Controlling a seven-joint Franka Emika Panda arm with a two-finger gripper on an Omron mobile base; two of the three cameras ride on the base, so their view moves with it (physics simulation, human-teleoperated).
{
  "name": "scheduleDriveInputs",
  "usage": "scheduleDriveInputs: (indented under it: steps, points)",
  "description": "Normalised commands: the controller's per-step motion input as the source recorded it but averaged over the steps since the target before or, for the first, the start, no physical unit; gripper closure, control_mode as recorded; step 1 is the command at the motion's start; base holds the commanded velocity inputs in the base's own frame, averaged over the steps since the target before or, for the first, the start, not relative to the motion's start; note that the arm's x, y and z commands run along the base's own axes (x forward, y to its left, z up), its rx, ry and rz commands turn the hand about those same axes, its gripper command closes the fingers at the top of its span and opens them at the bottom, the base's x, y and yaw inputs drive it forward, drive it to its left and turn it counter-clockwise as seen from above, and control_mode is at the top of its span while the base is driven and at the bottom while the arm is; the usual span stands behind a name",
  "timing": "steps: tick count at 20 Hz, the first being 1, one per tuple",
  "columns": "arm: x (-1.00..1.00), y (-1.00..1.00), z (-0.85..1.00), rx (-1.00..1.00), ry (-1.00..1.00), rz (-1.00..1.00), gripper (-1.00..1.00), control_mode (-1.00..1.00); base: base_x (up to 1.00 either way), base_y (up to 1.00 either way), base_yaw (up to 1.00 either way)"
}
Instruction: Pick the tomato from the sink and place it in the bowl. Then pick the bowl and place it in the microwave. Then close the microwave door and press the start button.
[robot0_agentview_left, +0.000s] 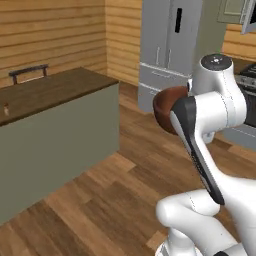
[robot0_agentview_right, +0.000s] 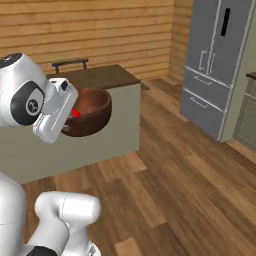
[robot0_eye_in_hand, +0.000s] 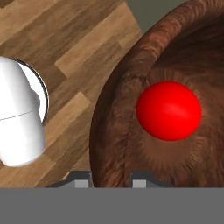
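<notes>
One tomato (robot0_eye_in_hand: 169, 110) sits loose in the bowl (robot0_agentview_right: 92, 117), which the gripper (robot0_eye_in_hand: 111, 177) pinches by its rim, carried high above the wood floor (robot0_agentview_right: 175, 170). Risk: a tilt rolls the tomato out; a thin rim grip may slip.

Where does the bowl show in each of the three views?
Left base view: bowl right of centre, partly behind the arm's dark link.
Right base view: left of centre, held in the air beside the white hand, the tomato inside.
Hand view: fills the right side, its rim between the gripper tips.
Shared landmark: the grey fridge stands in both base views; the plank floor shows in all three.
</notes>
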Motion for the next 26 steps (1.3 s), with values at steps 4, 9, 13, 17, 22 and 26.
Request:
scheduleDriveInputs:
  steps: [4, 9, 13, 17, 22, 26]
  points:
    - [0.0, 0.0, 0.0, 0.0, 0.0, 0.0, 1.0, 1.0, 0.53, -0.55, -0.66]
    - [0.0, 0.0, 0.0, 0.0, 0.0, 0.0, 1.0, 1.0, 0.72, -0.41, -0.63]
    - [0.0, 0.0, 0.0, 0.0, 0.0, 0.0, 1.0, 1.0, 0.95, -0.29, -0.54]
    - [0.0, 0.0, 0.0, 0.0, 0.0, 0.0, 1.0, 1.0, 1.0, -0.02, -0.41]
    - [0.0, 0.0, 0.0, 0.0, 0.0, 0.0, 1.0, 1.0, 1.0, 0.01, -0.22]
    - [0.0, 0.0, 0.0, 0.0, 0.0, 0.0, 1.0, 1.0, 1.0, -0.01, -0.13]
